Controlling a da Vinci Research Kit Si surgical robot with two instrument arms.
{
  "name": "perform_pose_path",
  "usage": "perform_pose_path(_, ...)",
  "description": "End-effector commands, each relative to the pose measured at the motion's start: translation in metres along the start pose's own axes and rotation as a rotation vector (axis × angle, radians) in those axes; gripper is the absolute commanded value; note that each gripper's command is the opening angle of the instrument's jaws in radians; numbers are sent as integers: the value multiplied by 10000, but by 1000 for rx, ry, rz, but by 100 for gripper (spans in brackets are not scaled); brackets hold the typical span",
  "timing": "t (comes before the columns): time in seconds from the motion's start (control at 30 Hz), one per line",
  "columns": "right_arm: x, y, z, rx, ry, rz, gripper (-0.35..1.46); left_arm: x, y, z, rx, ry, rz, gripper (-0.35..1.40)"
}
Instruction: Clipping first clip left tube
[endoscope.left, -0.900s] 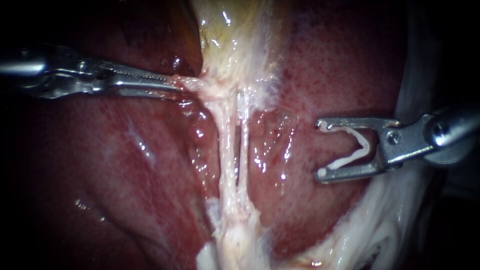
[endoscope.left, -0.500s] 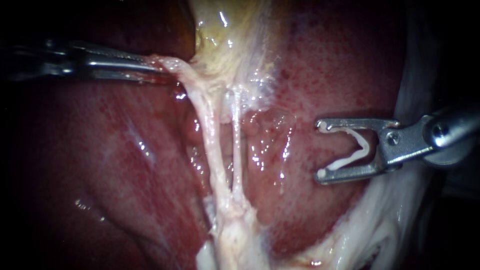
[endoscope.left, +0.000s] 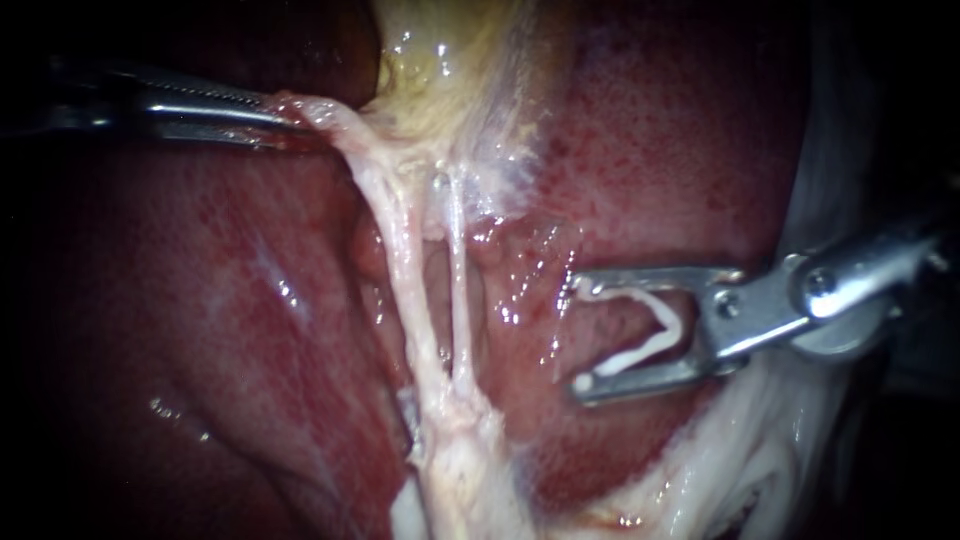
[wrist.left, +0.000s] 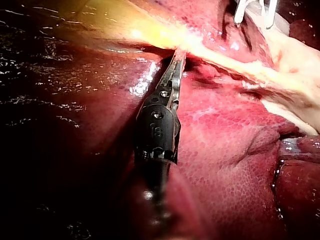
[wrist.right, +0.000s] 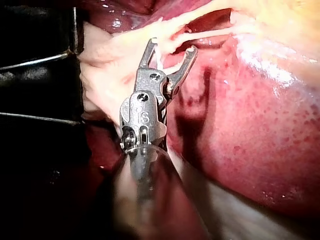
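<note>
Nearest the endoscope, the right instrument's hand (endoscope.left: 578, 335) stands spread, its 2 jaws cradling an open white clip (endoscope.left: 630, 354), mouth facing the tubes but not yet reaching them. Beyond it the left tube (endoscope.left: 405, 290), bare of clips, runs taut beside the right tube (endoscope.left: 458, 300). Farthest back, the left instrument's hand (endoscope.left: 285, 120) pinches tissue (endoscope.left: 320, 115) below the gallbladder (endoscope.left: 450, 80), apparently pulling sideways to separate the 2 tubes.

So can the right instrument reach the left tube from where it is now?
Probably, but not directly: the right instrument, holding a clip in its jaws, faces the tubes over bare liver, yet the right tube stands before the left tube. A gap shows between them.
</note>
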Motion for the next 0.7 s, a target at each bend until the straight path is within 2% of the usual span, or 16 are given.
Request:
perform_pose_path(0.03, -3, -1, 7, 1, -1, 11, 49, 0, 0, 1, 0, 0, 0, -35)
perform_pose_path(0.1, -7, -1, 22, 8, 3, 27, 49, 0, 1, 1, 1, 0, 0, -35)
perform_pose_path(0.23, -14, 1, 43, 34, 37, 77, 49, 0, 1, 1, 1, 0, 0, -35)
perform_pose_path(0.53, -20, 17, 60, 92, 107, 166, 48, 0, 1, 2, 2, 0, 0, -35)
perform_pose_path(0.7, -30, 24, 70, 93, 111, 197, 48, 0, 1, 3, 2, 0, 0, -35)
